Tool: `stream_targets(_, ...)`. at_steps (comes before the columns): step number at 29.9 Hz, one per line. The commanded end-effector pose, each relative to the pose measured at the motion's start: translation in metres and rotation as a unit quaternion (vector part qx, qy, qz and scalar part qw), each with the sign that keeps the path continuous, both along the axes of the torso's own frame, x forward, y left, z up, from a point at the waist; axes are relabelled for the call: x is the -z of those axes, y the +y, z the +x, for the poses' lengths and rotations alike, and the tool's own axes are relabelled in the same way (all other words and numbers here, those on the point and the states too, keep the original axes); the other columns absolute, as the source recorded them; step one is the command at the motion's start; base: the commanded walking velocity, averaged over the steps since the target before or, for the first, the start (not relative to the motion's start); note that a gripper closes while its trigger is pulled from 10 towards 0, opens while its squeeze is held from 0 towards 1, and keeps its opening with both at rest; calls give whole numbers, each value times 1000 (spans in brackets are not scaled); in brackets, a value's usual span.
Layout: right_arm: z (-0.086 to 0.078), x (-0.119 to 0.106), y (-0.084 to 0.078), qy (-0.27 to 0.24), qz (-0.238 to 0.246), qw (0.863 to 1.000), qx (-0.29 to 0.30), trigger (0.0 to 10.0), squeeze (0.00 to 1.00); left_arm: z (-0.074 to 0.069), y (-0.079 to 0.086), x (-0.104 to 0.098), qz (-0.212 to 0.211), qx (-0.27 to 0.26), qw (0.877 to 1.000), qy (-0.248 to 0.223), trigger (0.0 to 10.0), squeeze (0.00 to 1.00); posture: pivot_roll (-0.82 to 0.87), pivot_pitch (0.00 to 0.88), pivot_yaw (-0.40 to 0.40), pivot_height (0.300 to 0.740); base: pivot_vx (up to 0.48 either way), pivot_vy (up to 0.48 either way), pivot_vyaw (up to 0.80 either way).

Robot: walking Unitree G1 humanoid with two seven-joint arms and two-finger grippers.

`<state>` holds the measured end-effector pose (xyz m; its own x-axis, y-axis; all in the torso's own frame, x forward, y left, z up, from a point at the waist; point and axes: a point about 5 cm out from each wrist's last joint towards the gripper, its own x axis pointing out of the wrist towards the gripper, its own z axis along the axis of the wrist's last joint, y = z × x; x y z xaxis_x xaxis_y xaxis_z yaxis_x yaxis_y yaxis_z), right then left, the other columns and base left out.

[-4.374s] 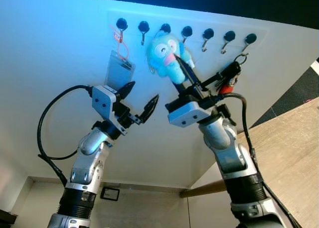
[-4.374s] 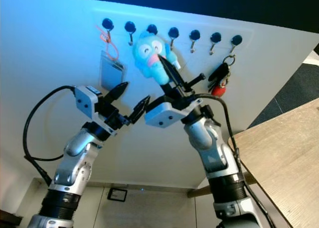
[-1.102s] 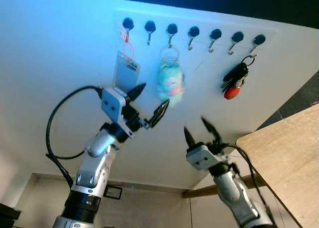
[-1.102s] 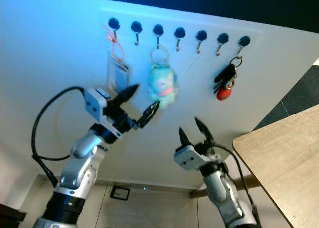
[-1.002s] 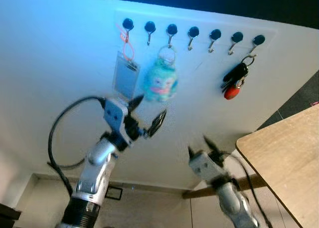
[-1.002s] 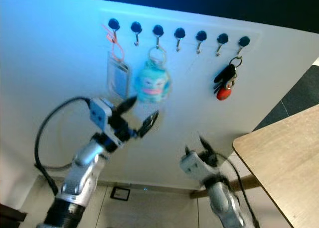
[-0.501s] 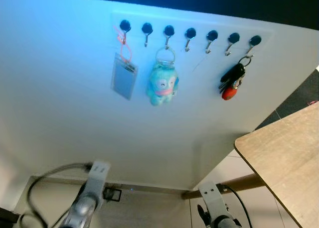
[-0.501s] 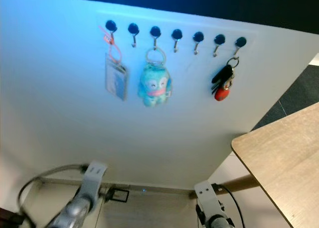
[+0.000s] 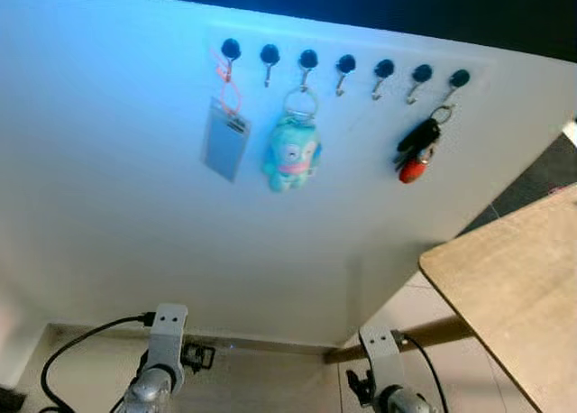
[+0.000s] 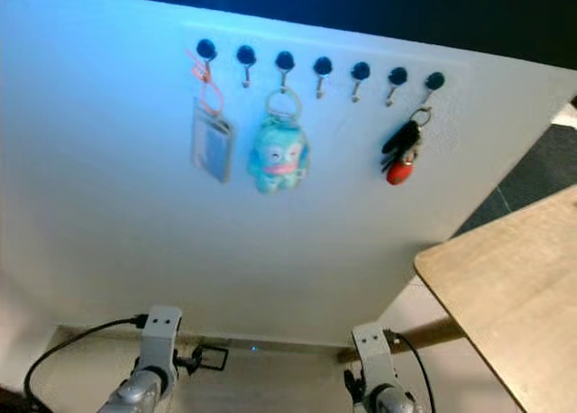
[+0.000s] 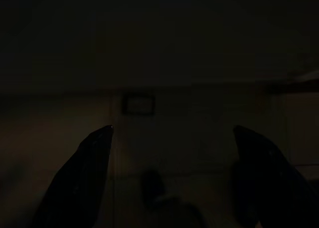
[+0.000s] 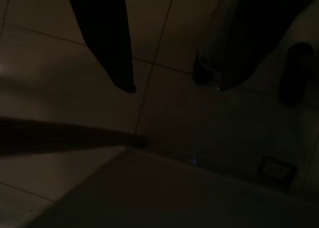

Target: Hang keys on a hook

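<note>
Blue plush keychain on its metal ring hangs from hook 3 in a row of 7 black-capped hooks on the white wall, swinging free of everything. By the look of it the hanging is done, so the step in hand is retreat: keep both arms low and clear of the row, and leave the ring seated on its hook without brushing it.

Outward, an orange-corded badge holder hangs from hook 1, just beside the plush. A black key bunch with a red fob hangs from hook 7, well apart. Hooks 2, 4, 5 and 6 are bare. No containers are in sight.

Low down, the left gripper hangs over dim floor with its fingers wide apart and empty. The right gripper points at floor tiles, fingers likewise apart. A wooden table juts in at the right.
</note>
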<state>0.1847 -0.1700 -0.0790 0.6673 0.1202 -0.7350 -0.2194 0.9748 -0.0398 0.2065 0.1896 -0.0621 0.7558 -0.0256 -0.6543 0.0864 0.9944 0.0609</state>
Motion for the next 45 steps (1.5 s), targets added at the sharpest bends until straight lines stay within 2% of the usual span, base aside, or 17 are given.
stream_targets(1, -8, 5, -3, 21, -4, 1000, 0, 10000, 0, -4, -10, 4, 2, 23, 1000, 11, 10000, 0, 72, 0, -100, 740, 0, 0, -800)
stream_targets(5, -8, 4, -4, 21, 5, 1000, 10, 10000, 0, -5, -9, 5, -3, 21, 1000, 9, 10000, 0, 74, 4, -108, 740, 0, 0, -800)
stream_targets(12, -18, 10, -4, 42, 1, 999, 0, 10000, 0, -8, -4, 5, -5, -3, 1000, -1, 10000, 0, 74, 17, -119, 740, 0, 0, -800)
stream_targets(19, -20, 11, -5, 49, -1, 999, -8, 10000, 0, -9, -6, 5, -10, -16, 1000, -12, 10000, 0, 101, 21, -137, 740, 0, 0, -800)
stream_targets(21, -18, 10, -2, 52, -4, 998, -19, 10000, 0, -10, -2, 5, -14, -31, 999, -18, 10000, 0, 101, 18, -135, 740, 0, 0, -800)
stream_targets(26, -10, 7, 2, 46, -4, 999, -28, 10000, 0, -10, -1, 4, -14, -23, 999, -20, 10000, 0, 96, 21, -132, 740, 0, 0, -800)
stream_targets(32, -8, 7, 3, 47, -8, 998, -39, 10000, 0, -9, 2, 3, -16, -39, 999, -26, 10000, 0, 93, 18, -135, 740, 0, 0, -800)
stream_targets(45, -7, 5, -13, 59, -22, 997, -47, 10000, 0, -6, -1, 1, -24, -41, 998, -35, 10000, 0, 101, 19, -142, 740, 0, 0, -800)
